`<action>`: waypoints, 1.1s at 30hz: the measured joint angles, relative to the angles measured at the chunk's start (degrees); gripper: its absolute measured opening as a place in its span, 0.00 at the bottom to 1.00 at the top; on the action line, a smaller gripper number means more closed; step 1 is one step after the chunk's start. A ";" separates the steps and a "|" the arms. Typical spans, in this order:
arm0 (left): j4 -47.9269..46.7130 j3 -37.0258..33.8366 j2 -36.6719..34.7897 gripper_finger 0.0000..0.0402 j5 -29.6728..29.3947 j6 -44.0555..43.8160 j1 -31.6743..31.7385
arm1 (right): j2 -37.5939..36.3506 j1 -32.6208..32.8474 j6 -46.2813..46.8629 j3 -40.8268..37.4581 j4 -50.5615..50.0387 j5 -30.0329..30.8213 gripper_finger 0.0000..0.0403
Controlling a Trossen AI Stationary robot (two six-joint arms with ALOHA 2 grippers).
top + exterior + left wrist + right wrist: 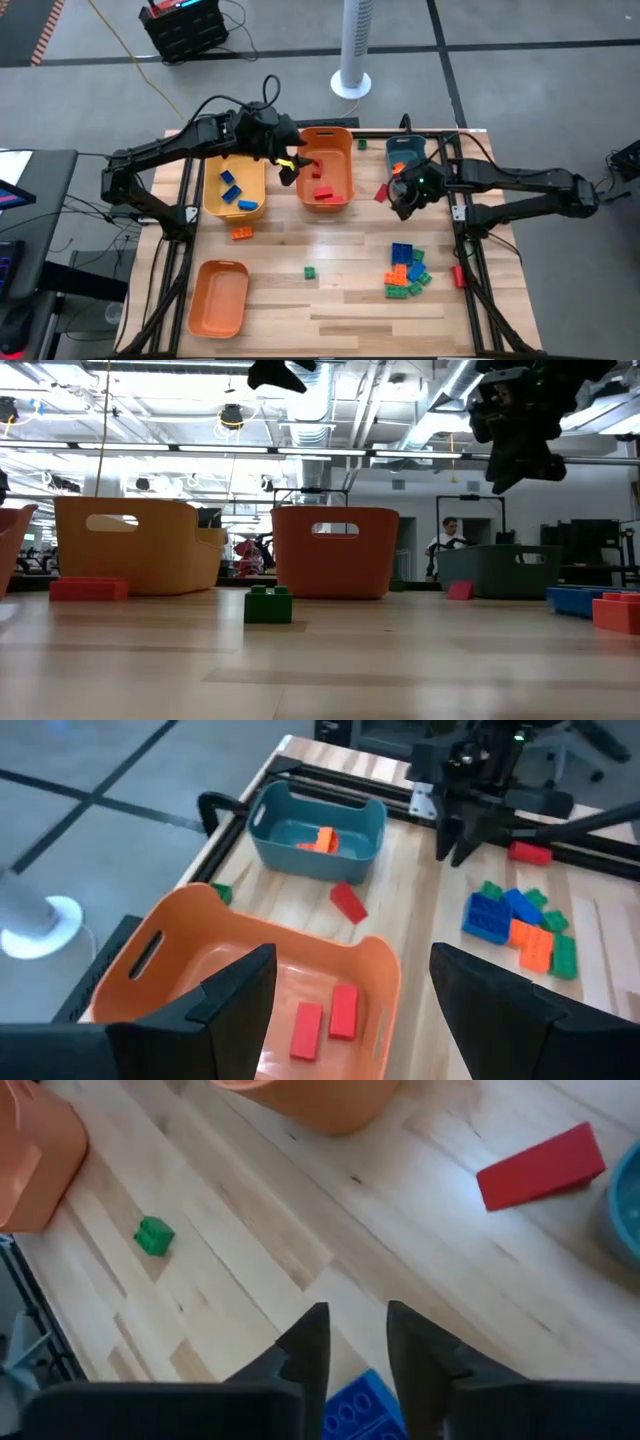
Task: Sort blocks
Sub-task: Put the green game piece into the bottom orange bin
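Blocks [405,272]: light, rigid, slick plastic; pinch flat sides. Left gripper [290,168] jaws apart, empty; right gripper [350,1342] jaws slightly parted, empty, pile at its 6 o'clock

No text, label, brand, number or sign is readable in any view.

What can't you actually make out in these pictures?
- Yellow bin and orange bin, low view: their walls hide the blocks inside.
- Left gripper, high view: dark against the arm, its fingers blur together.
- Blue block, right wrist view: mostly hidden behind the right gripper and cut off by the edge.
- Person, low view: too far off to tell much.
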 joint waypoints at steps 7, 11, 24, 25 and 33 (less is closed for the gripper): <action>-0.35 0.00 0.02 0.64 -0.40 -0.58 0.00 | 3.02 -2.13 -6.02 0.72 1.64 -0.20 0.41; -0.45 0.00 0.02 0.64 -0.38 -0.58 0.00 | 6.58 -4.84 -12.87 4.32 1.67 -1.43 0.46; -2.15 0.00 0.02 0.64 -0.24 -6.98 -0.11 | 24.48 -18.40 -44.24 20.90 -1.27 -1.70 0.50; -2.82 0.00 0.02 0.64 -0.24 -7.86 -0.17 | 26.28 -19.23 -45.88 21.84 -1.35 -1.71 0.50; -8.03 0.00 0.02 0.64 -0.18 -10.04 -1.88 | 40.70 -26.44 -56.24 29.45 -1.24 -1.75 0.50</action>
